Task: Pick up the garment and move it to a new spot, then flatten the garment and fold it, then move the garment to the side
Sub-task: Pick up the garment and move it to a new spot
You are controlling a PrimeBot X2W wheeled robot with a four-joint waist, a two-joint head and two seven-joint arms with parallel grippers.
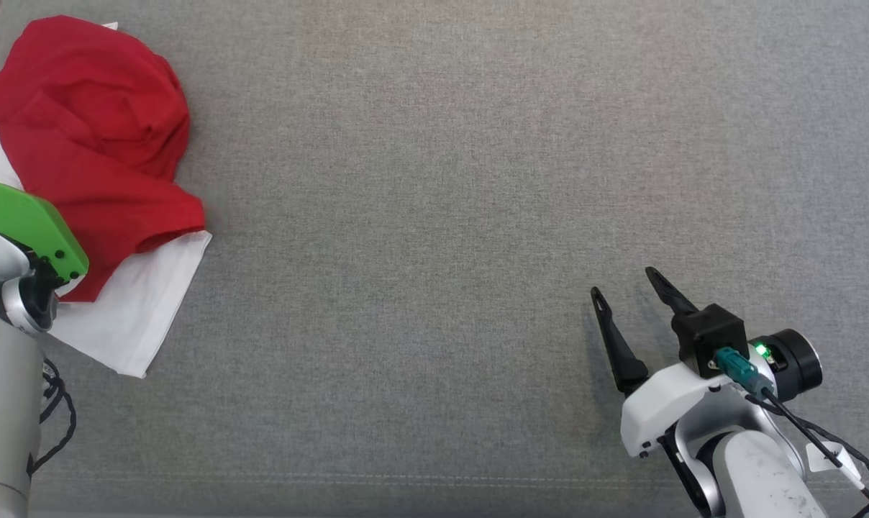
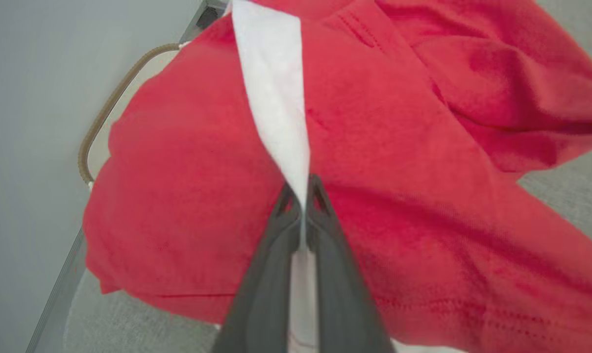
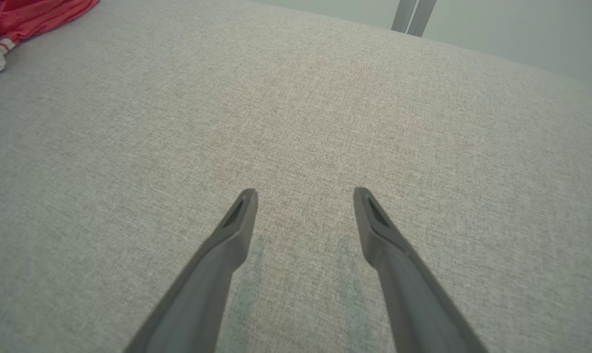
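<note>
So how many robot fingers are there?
4. Two left fingers pinch white fabric amid red cloth; two right fingers stand apart over the grey surface.

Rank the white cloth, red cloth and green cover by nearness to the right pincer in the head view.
1. White cloth and red cloth, far left: near edges too close to call.
2. Green cover, left edge, farthest from the right pincer.

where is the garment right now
Head view, far left: the garment lies bunched on the grey surface, its white fold pinched in the left end effector.
</note>
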